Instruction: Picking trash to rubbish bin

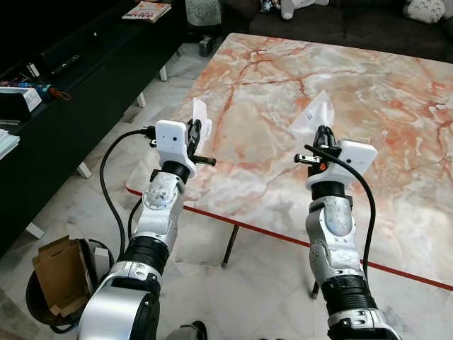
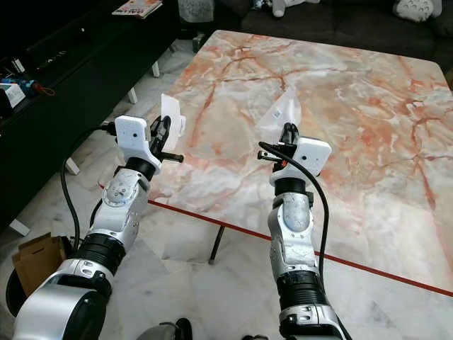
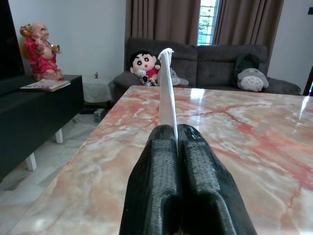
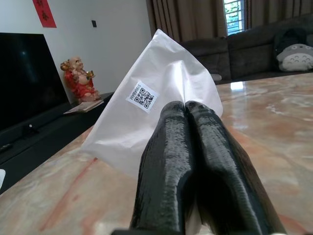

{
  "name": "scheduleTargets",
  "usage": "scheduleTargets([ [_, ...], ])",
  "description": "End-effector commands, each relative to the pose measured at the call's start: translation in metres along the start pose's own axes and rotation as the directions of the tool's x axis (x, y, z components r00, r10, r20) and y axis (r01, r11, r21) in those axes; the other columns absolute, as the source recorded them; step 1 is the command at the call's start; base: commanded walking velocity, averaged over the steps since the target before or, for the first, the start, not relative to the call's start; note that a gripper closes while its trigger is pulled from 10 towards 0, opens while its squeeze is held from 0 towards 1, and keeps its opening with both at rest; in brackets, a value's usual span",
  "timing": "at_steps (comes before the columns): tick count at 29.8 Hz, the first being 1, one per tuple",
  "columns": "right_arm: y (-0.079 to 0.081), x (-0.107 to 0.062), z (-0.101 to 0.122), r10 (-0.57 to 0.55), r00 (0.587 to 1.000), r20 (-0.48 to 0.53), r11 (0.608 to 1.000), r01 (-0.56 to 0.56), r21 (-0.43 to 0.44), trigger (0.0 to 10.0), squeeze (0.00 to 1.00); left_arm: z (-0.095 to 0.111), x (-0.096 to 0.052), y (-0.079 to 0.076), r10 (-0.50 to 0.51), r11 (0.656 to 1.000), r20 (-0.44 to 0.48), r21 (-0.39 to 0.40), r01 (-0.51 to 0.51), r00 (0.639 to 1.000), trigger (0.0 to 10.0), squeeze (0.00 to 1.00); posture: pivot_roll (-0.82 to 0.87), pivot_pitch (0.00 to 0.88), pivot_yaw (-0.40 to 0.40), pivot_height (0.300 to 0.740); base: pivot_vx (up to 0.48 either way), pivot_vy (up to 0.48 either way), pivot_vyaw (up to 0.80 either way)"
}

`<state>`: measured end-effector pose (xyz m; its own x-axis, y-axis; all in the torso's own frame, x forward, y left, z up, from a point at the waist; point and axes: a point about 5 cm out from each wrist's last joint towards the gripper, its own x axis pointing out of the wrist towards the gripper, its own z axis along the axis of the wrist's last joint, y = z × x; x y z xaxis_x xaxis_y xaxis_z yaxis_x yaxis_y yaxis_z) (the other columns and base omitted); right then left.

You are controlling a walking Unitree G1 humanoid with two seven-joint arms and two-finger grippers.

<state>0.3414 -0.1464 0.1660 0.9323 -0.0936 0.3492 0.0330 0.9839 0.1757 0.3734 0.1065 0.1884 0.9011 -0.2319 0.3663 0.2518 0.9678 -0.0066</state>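
At 7 o'clock in the left eye view, on the pale marble floor point(image 1: 262, 283), stands a dark rubbish bin point(image 1: 39, 301) with a brown cardboard box point(image 1: 60, 273) sticking out of its top; what else it holds cannot be told.

Bench point(image 1: 368, 120): large slab of white marble with orange-red veins and a red edge line, taking up the field from 12 to 4 o'clock. Its top carries nothing but reflections.

Room: long black cabinet point(image 1: 78, 78) along 9 to 11 o'clock, with a magazine point(image 1: 146, 10) on its far end. Dark grey sofa point(image 3: 220, 63) beyond the bench, with plush toys point(image 3: 145, 66) on it. A red and gold figurine point(image 3: 40, 51) stands on the cabinet; brown curtains point(image 3: 156, 19) hang behind the sofa.

Arms: both silver forearms are raised over the near edge of the bench, hands pointing up and forward.

Left hand point(image 1: 196, 134): at 9 o'clock of the bench's near edge, fingers pressed together, pinching a thin white paper scrap point(image 3: 167, 93) that stands upright, edge-on, above the fingertips.

Right hand point(image 1: 324, 136): over the bench near its middle, fingers pressed together on a white plastic bag point(image 4: 156, 103) with a small QR label point(image 4: 143, 97); the bag fans out above the fingertips, held clear of the bench top.
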Motion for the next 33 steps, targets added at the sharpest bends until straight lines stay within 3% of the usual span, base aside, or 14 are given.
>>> scheduleTargets([
  [1, 0.001, 0.003, 0.004, -0.008, 1.0, 0.019, 1.0, 0.008, -0.001, 10.0, 0.0, 0.003, 0.0, 0.0, -0.005, 1.0, 0.018, 0.024, 0.005, 1.0, 10.0, 0.0, 0.13, 0.076, 0.013, 0.74, 0.0, 0.0, 0.0],
  [33, 0.0, 0.005, 0.0, -0.008, 1.0, 0.003, 1.0, 0.008, -0.019, 10.0, 0.0, 0.01, 0.005, 0.01, 0.028, 0.999, 0.038, 0.044, -0.03, 0.999, 10.0, 0.0, 0.16, 0.076, 0.016, 0.74, -0.018, 0.0, 0.0],
])
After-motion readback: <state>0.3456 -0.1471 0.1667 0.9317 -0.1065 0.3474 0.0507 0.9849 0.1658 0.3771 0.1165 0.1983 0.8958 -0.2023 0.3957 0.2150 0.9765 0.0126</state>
